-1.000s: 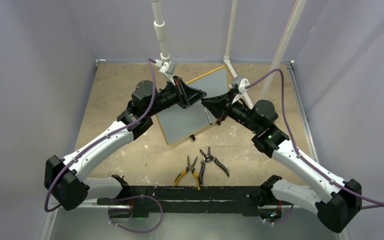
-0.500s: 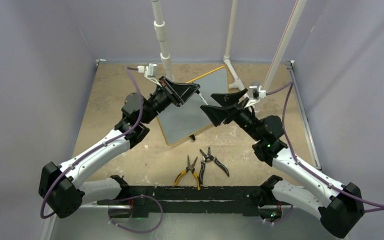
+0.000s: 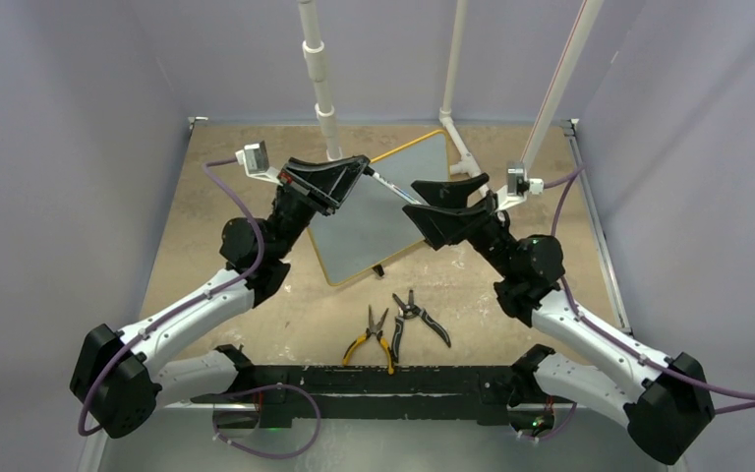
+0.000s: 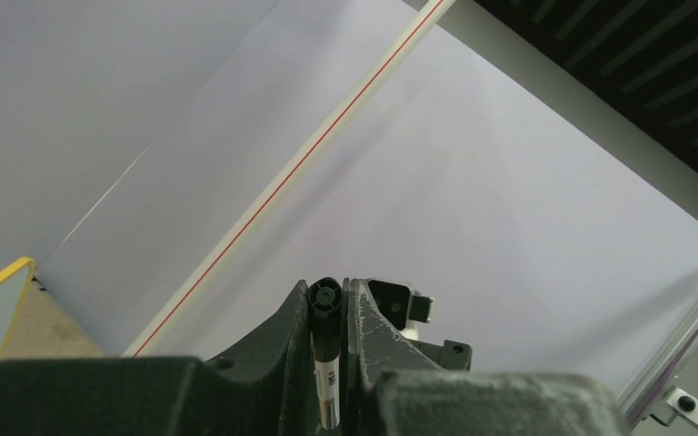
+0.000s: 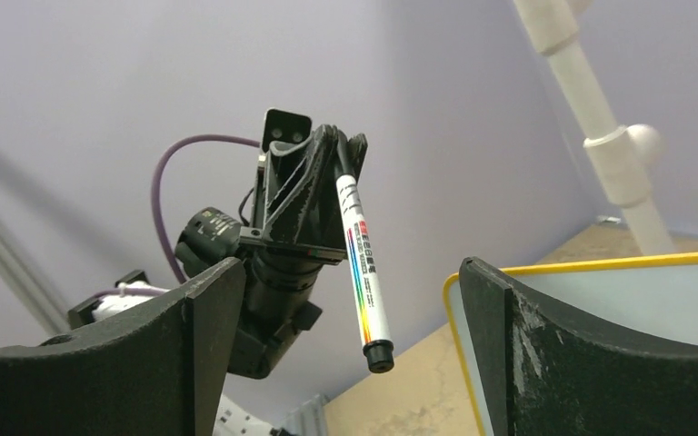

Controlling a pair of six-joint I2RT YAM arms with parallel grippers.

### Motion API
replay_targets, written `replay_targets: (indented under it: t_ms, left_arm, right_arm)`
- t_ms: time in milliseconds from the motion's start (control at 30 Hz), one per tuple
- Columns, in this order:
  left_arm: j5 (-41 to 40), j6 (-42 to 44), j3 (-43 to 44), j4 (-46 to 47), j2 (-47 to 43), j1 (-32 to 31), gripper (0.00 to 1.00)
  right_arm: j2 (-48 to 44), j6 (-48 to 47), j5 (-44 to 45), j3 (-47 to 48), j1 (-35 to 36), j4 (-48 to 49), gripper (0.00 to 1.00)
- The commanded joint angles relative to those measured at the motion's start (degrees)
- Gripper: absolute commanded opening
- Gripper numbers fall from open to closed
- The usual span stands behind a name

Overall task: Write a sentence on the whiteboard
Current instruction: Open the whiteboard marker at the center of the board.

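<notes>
Whiteboard (image 3: 364,236) stands propped at a slant mid-worktop toward the far edge; looks light and stiff, likely to skid, so I'd pin its rim. Left gripper (image 3: 356,169) is clamped on the marker (image 5: 361,263), right gripper (image 3: 415,197) has its fingers apart, empty.

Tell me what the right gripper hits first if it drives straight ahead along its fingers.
Probably the marker clamped in the left gripper. It hangs dead ahead of the open right gripper, though the depth between them is unclear.

The whiteboard (image 3: 364,236) was propped at a slant on the table, toward 12 o'clock from its middle, skewed, with one rounded corner at 1 o'clock and another at 7. A yellow-orange rim was seen round a plain grey-white face.
</notes>
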Motion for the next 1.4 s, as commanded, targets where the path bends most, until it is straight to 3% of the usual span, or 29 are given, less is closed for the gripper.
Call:
replay_targets:
  t_ms: [0, 567, 800, 1033, 1133, 1367]
  left_arm:
    - [-0.03, -3.83, -1.08, 9.18, 1.06, 0.18, 0.00]
    - [-1.96, -1.04, -2.29, 6.34, -0.66, 0.18, 0.00]
    - [-1.94, -0.50, -2.30, 5.77, -0.58, 0.18, 0.00]
    - [-2.05, -0.27, -2.29, 5.61, -0.41, 0.18, 0.00]
    - [-2.20, -0.14, -2.37, 5.68, -0.39, 0.14, 0.00]
    - [-4.11, 1.33, -2.32, 7.29, -1.10, 0.25, 0.00]
  right_arm:
    - [2.85, 3.70, -4.64, 0.49, 0.03, 8.07, 0.86]
    - [7.74, 5.53, -6.10, 4.65, 0.03, 10.21, 0.49]
    - [8.09, 5.88, -5.78, 5.27, 0.05, 10.01, 0.41]
    - [8.59, 6.14, -5.95, 5.40, 0.05, 9.69, 0.19]
    - [8.40, 5.99, -5.78, 5.49, 0.07, 9.33, 0.00]
    - [7.52, 5.53, -5.16, 4.10, 0.07, 8.38, 0.00]
